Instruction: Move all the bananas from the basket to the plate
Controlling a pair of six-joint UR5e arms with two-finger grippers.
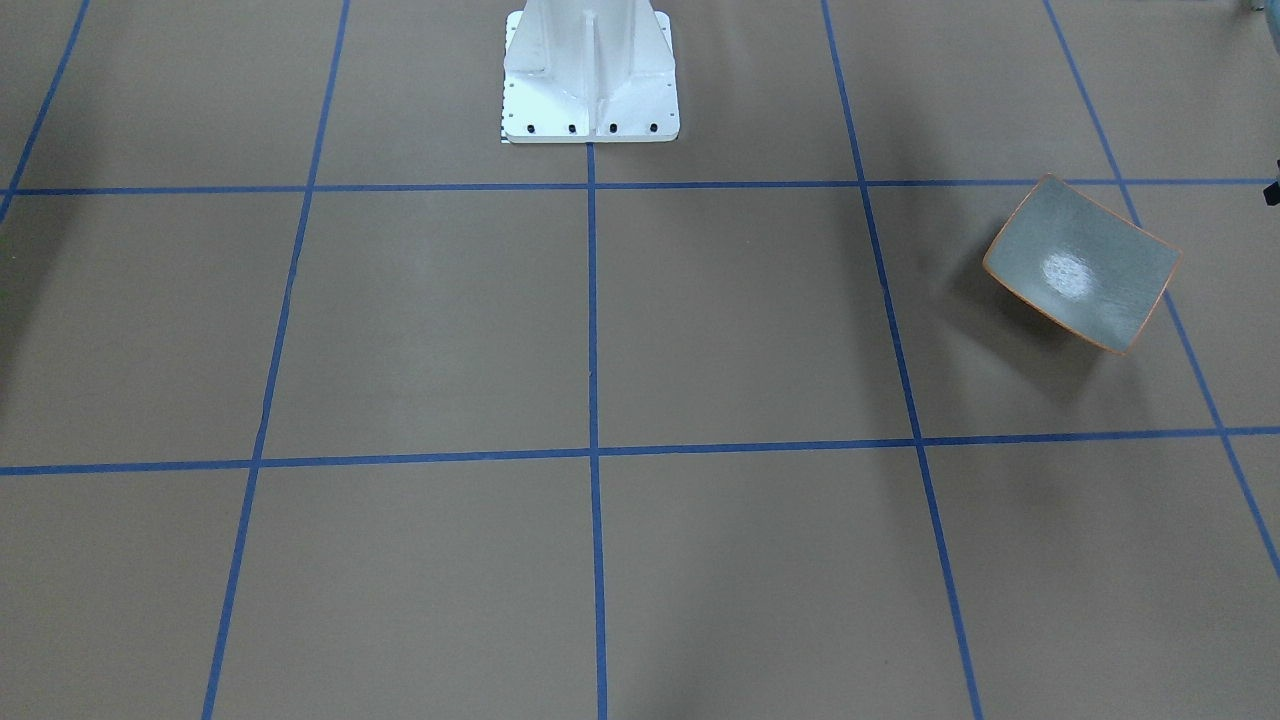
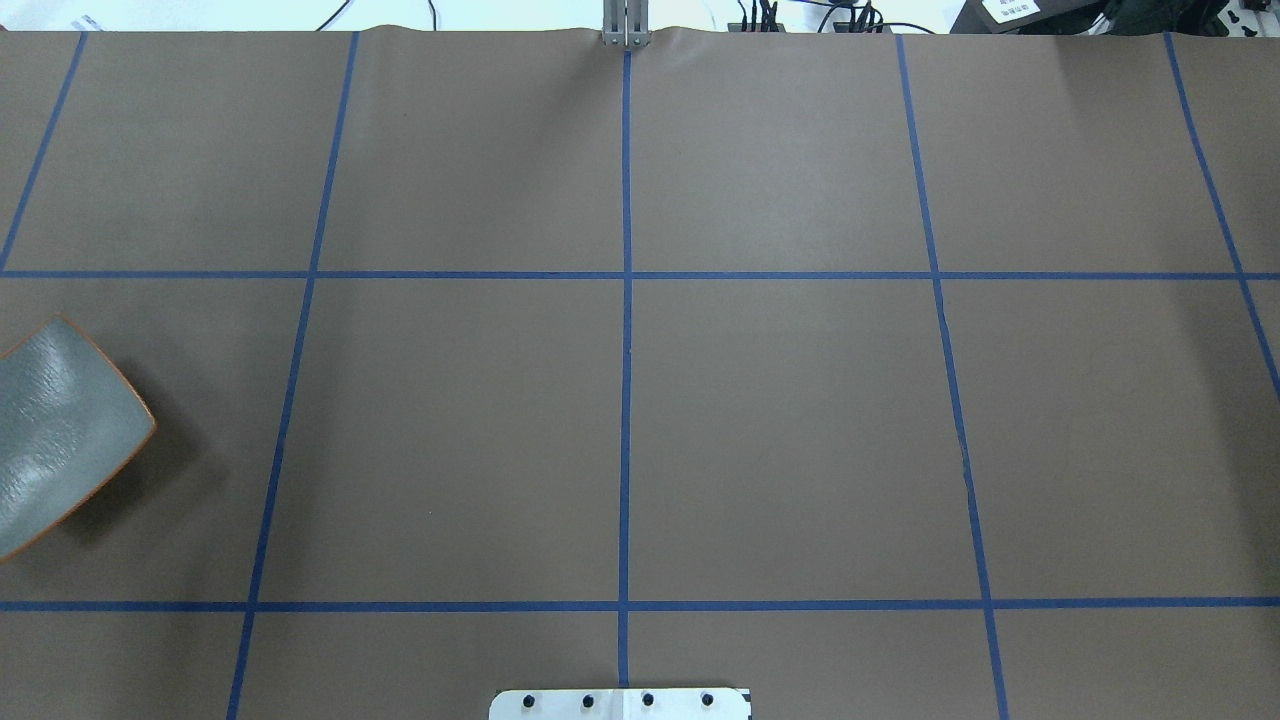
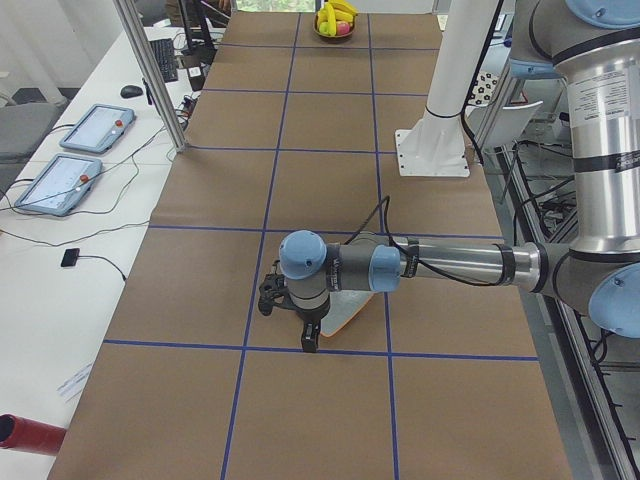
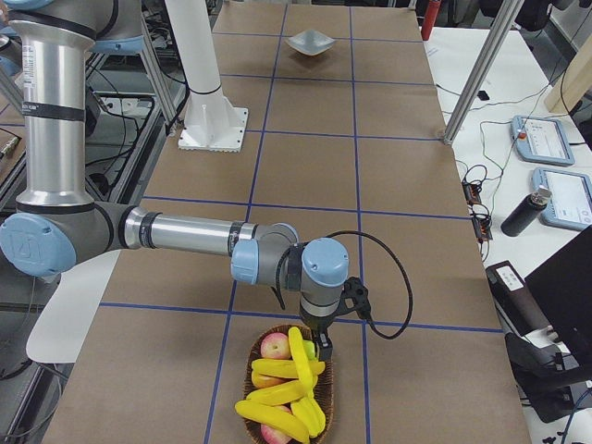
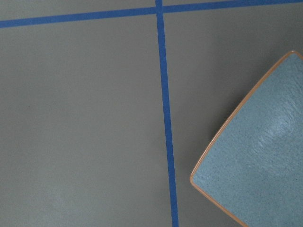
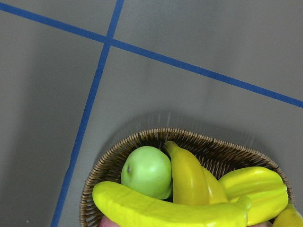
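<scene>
Front cam looks steeply down across the table (image 1: 430, 320), pedestal (image 1: 590, 75) at 12 o'clock, plate (image 1: 1080, 265) at 3. Overhead faces the opposite way: same pedestal at 6, plate at 9. Both end cams sit high, looking along the table. Wrist cams point straight down, close: left over plate corner, right over basket (image 6: 142, 139) rim.

A: What do we notice about the surfaces?

B: We see a desk (image 2: 780, 430) covered in matt brown paper, crossed by smooth blue tape (image 2: 626, 400). The plate (image 1: 1085, 265) looks glazed, glossy and finely speckled.

A: And the fruit?

B: The bananas (image 6: 165, 208) look like shiny, smooth plastic to us; the basket (image 6: 137, 141) is rough woven wicker.
</scene>
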